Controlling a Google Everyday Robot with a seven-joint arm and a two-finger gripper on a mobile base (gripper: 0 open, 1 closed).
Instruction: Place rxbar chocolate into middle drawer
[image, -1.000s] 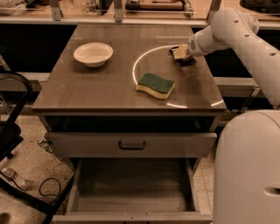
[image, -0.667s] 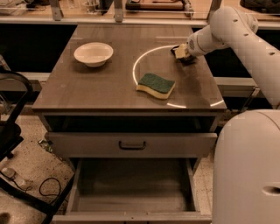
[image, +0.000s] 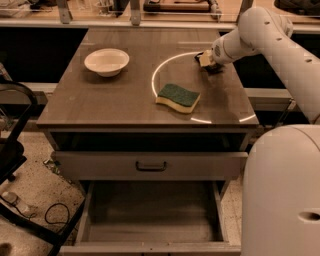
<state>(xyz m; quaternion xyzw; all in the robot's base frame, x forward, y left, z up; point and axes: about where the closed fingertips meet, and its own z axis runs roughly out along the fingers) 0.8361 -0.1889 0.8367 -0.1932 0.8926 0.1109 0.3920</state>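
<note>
My gripper is low over the back right of the table top, at the end of the white arm. A small dark shape lies right under the gripper and may be the rxbar chocolate; most of it is hidden. The middle drawer is pulled out at the bottom, a deep tray with a bare floor, well below and in front of the gripper.
A green-and-yellow sponge lies in the middle of the table top. A white bowl stands at the back left. A shut drawer with a dark handle sits above the open one. My white base fills the lower right.
</note>
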